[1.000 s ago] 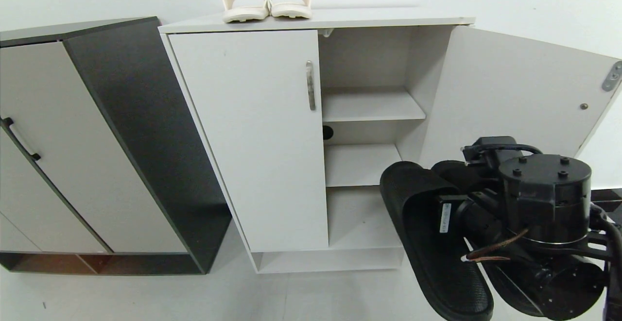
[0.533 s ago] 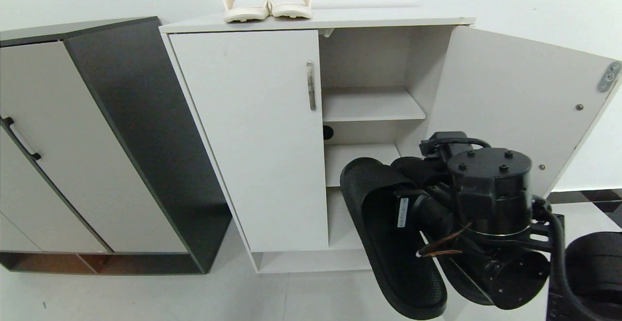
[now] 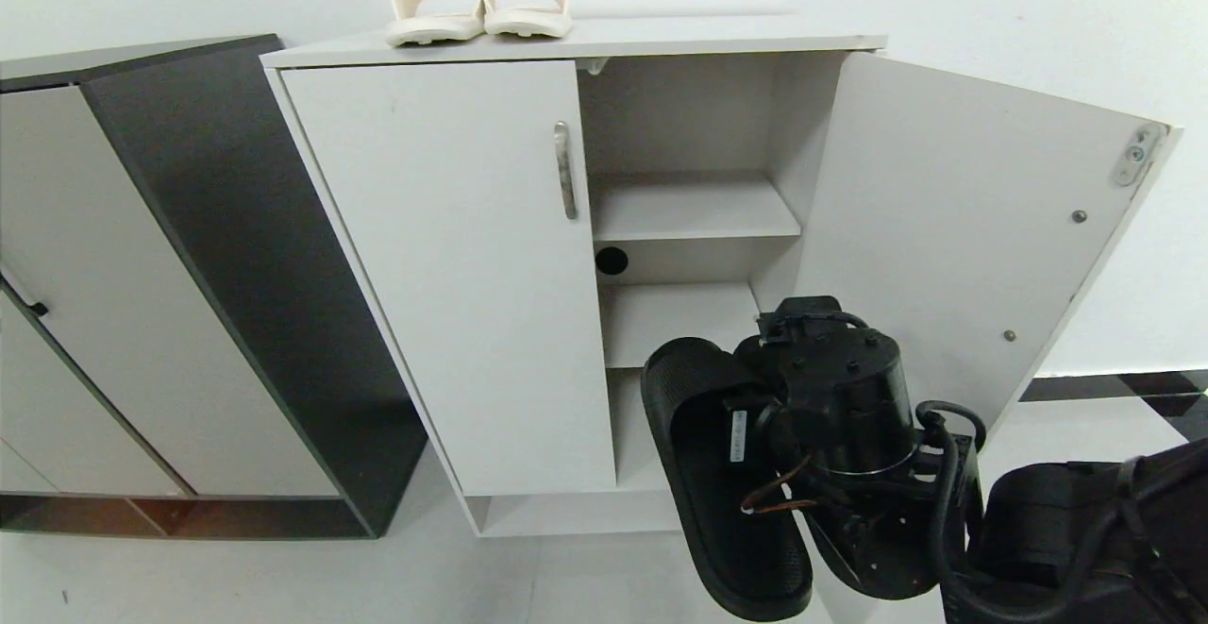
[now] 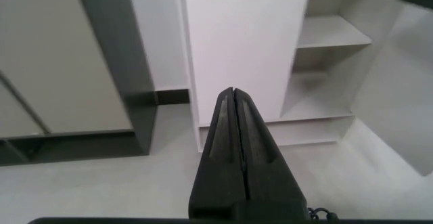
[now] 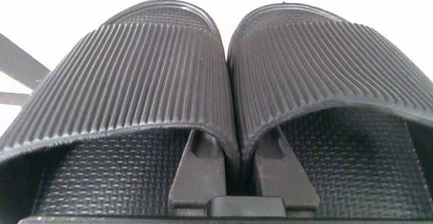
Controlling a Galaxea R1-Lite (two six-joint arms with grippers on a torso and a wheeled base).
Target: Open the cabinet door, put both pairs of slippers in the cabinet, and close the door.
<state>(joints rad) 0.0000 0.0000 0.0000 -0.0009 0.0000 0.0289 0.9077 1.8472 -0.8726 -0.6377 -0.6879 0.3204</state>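
Black slippers, pinched together by their straps in the right pincer, point toes-first, long axis toward the open right half of the cabinet, seemingly just outside it; door swung wide. Left pincer closed, empty.

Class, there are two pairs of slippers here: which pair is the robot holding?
The black pair, gripped together by the right tool in front of the open cabinet; the cream pair lies on the cabinet's top.

A dark-sided cabinet with pale doors stands on the light grey floor against a plain white wall. A black skirting strip runs along the wall's foot.
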